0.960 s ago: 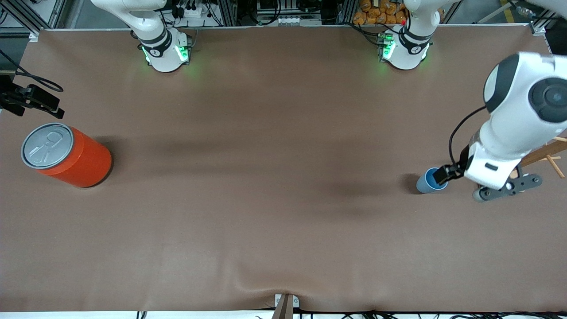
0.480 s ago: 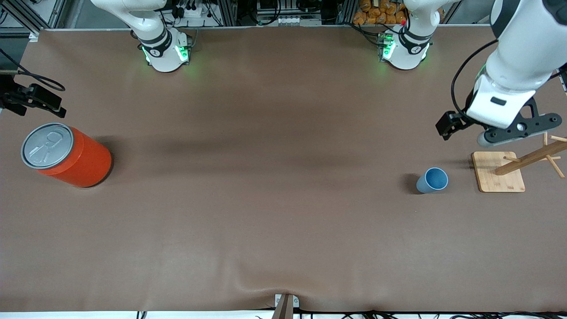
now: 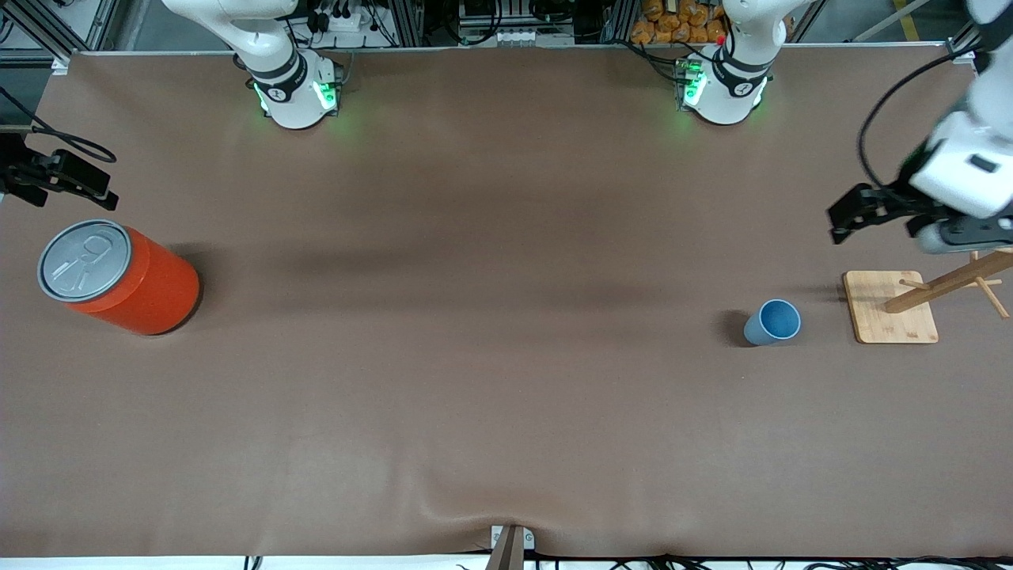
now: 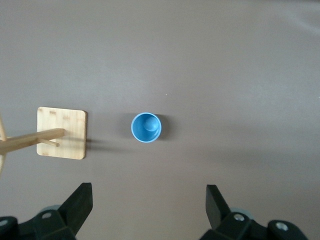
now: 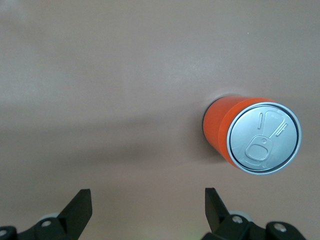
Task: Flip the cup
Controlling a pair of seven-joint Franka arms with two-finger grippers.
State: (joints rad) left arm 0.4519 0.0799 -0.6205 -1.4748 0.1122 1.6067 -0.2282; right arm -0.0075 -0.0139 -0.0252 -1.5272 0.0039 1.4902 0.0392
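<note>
Cup (image 3: pixel 772 322) (image 4: pixel 146 127) upright on tabletop (image 3: pixel 475 356), mouth up, toward left arm's end, nothing touching it. Wooden rack (image 3: pixel 890 306) (image 4: pixel 61 132) just beside cup, square base flat on tabletop, pegged stem standing straight up. Left tool (image 3: pixel 938 233) (image 4: pixel 149 207) up in air over tabletop near rack, fingers spread wide, holding nothing. Orange can (image 3: pixel 119 277) (image 5: pixel 252 137) stands upright at right arm's end, well apart from cup. Right tool (image 5: pixel 147 207) high over tabletop near can, fingers apart, empty.
</note>
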